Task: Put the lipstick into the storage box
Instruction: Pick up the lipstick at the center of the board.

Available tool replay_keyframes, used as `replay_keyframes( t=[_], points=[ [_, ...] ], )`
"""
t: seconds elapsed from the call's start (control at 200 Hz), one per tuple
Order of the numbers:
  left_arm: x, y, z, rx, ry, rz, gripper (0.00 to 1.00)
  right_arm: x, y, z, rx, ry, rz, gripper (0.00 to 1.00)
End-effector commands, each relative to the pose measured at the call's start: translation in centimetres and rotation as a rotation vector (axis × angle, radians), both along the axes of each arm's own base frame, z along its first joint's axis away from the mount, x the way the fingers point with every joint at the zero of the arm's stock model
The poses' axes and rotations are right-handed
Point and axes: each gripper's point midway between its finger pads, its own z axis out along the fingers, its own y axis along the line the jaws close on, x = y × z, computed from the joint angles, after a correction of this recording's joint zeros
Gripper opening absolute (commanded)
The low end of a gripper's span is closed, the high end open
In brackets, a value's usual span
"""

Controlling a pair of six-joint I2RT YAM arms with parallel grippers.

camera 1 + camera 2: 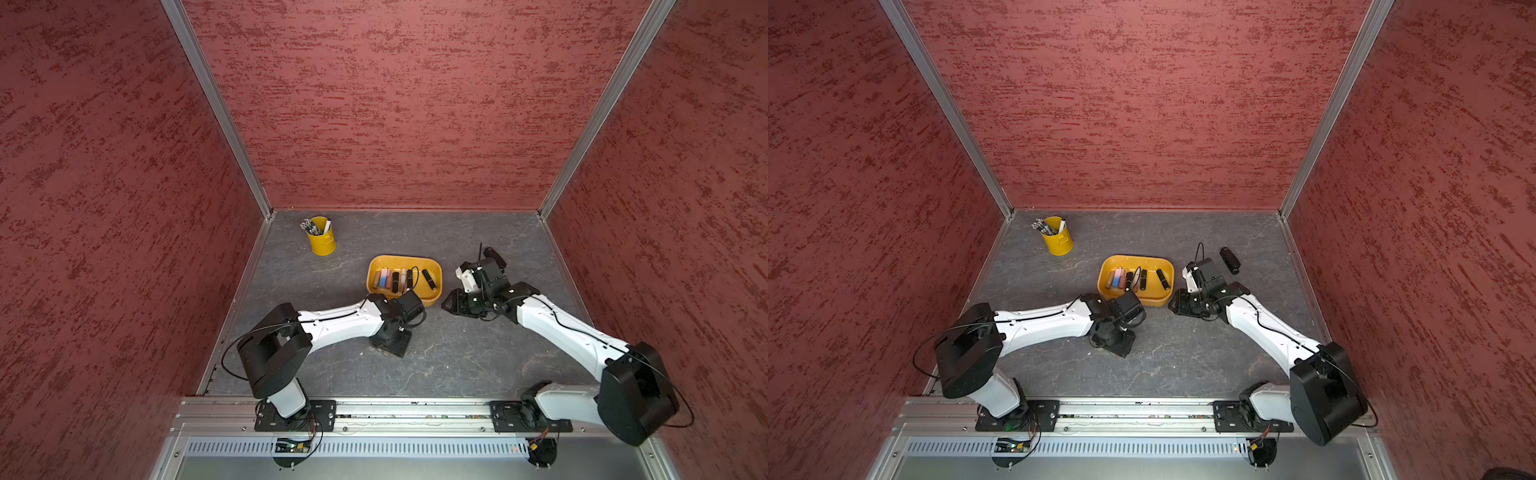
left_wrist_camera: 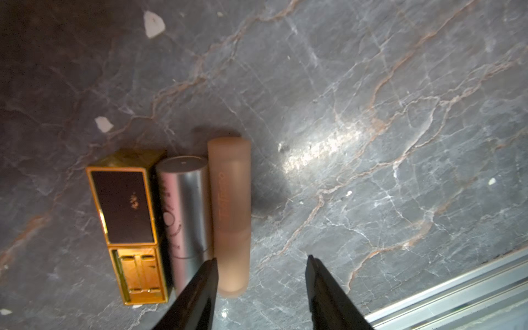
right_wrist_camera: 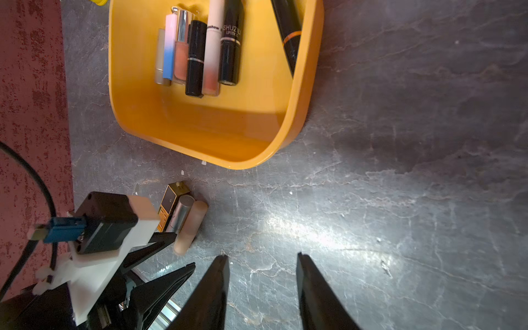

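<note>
Left gripper jaws apart, nothing clamped, mostly bare marble table in the gap. Matte pink lipstick lies flat, near end just inside the gap beside one finger. Can't tell if they touch. The rest of it runs straight ahead of the jaws. Silver lipstick touches it on the outer side of that finger. Gold-cased lipstick touches the silver one, further out. All three are parallel, on the table, outside the storage box. Right gripper jaws apart too, empty, over bare table. Box sits ahead of the right jaws, apart from them, with a row of lipsticks inside. Black tube lies on the table behind the right jaws.
</note>
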Motion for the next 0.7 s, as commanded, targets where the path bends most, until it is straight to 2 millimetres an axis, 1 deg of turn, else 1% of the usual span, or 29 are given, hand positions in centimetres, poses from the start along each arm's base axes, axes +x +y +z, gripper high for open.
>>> replay_keyframes(
  t=[0.0, 0.14, 0.386, 0.566, 0.691],
  points=[
    [0.1, 0.1, -0.2, 0.045, -0.008, -0.014, 0.53, 0.3, 0.0, 0.0, 0.020, -0.005, -0.005, 0.43],
    [-0.2, -0.1, -0.5, 0.054, -0.002, -0.023, 0.53, 0.3, 0.1, -0.1, 0.024, 0.000, -0.003, 0.43],
    [-0.7, 0.3, -0.8, 0.077, 0.005, -0.028, 0.52, 0.5, 0.3, 0.0, 0.035, -0.003, -0.003, 0.43],
    [-1.0, 0.6, -1.3, 0.090, 0.013, -0.027, 0.48, 0.5, 0.4, 0.0, 0.042, 0.001, -0.002, 0.43],
    [-1.3, 0.8, -1.9, 0.106, 0.026, -0.031, 0.43, 0.5, 0.4, 0.0, 0.044, 0.000, -0.002, 0.43]
  ],
)
